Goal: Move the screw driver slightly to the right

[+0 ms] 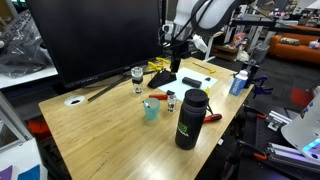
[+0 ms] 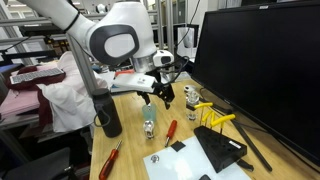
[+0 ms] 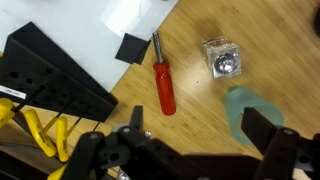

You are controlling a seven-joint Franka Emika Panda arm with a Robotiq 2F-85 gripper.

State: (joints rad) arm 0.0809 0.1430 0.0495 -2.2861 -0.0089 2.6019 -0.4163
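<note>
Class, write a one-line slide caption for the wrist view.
Open gripper above the red screw driver lying on the wooden table, teal cup nearby.

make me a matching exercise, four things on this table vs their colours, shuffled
Things:
1. screwdriver
2. cup
3. bottle
4. tool

Colours:
a. teal
b. yellow and black
c. red handle, dark shaft
d. black with a green logo

Pairs: 1-c, 2-a, 3-d, 4-b
</note>
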